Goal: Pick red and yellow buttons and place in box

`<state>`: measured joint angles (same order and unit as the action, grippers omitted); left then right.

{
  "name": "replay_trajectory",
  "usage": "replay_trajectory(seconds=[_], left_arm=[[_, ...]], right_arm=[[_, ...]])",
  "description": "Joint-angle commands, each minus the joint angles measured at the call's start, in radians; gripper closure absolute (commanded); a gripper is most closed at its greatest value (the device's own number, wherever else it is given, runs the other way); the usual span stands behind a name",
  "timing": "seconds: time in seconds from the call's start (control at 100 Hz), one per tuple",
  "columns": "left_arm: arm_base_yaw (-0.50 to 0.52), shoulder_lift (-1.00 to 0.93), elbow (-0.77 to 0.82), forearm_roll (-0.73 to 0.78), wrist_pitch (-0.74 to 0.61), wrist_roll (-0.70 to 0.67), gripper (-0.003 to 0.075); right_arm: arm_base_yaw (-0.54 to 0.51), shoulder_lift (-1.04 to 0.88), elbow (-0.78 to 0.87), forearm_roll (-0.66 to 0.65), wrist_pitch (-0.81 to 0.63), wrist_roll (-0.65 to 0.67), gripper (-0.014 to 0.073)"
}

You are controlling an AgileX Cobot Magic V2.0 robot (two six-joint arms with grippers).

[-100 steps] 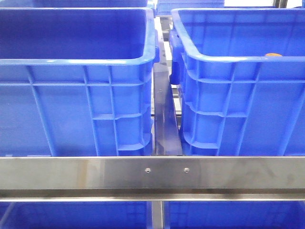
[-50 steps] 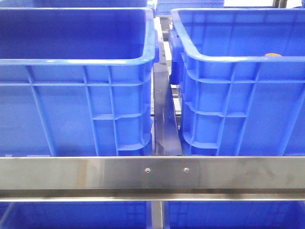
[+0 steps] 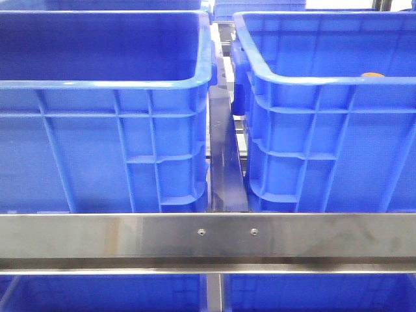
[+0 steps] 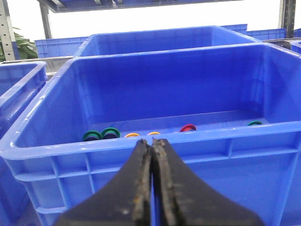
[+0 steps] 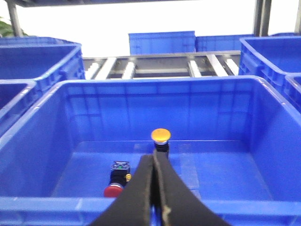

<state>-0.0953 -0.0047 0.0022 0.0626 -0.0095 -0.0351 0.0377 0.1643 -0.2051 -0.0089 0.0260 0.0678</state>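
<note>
In the right wrist view a yellow-capped button (image 5: 161,135) stands upright on the floor of a blue crate (image 5: 211,108). A red-capped button (image 5: 117,184) with a black body lies on its side nearer me. My right gripper (image 5: 154,157) is shut and empty, outside the crate's near rim. In the left wrist view another blue crate (image 4: 70,148) holds small round pieces: a red one (image 4: 188,127), two orange-yellow ones (image 4: 132,135) and green ones (image 4: 110,133). My left gripper (image 4: 152,141) is shut and empty before that crate's near wall. The front view shows an orange-red speck (image 3: 372,75).
In the front view two tall blue crates, left (image 3: 97,149) and right (image 3: 325,143), stand side by side behind a steel rail (image 3: 208,234), with a narrow gap between them. More blue crates and roller tracks (image 5: 155,66) lie behind. Neither arm shows in the front view.
</note>
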Motion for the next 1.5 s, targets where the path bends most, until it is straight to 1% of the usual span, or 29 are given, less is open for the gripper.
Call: replay_trajectory(seconds=[0.0, 0.22, 0.4, 0.6, 0.78, 1.49], left_arm=[[0.003, -0.034, 0.042, -0.010, -0.083, 0.000, 0.0739], [0.003, -0.034, 0.042, -0.010, -0.083, 0.000, 0.0739], [0.003, -0.034, 0.042, -0.010, -0.083, 0.000, 0.0739], [0.003, -0.034, 0.042, -0.010, -0.083, 0.000, 0.0739], [0.003, -0.034, 0.042, -0.010, -0.083, 0.000, 0.0739], [0.003, -0.034, 0.042, -0.010, -0.083, 0.000, 0.0739]], right_arm=[[0.012, -0.052, 0.014, -0.010, -0.083, 0.003, 0.0662], [0.018, -0.201, 0.108, -0.010, -0.083, 0.005, 0.0662], [0.017, -0.200, 0.159, -0.009, -0.119, 0.006, 0.0662], [0.017, -0.200, 0.214, -0.009, -0.234, 0.007, 0.0662], [0.017, -0.200, 0.213, -0.009, -0.200, 0.007, 0.0662], [0.017, -0.200, 0.213, -0.009, -0.201, 0.006, 0.0662]])
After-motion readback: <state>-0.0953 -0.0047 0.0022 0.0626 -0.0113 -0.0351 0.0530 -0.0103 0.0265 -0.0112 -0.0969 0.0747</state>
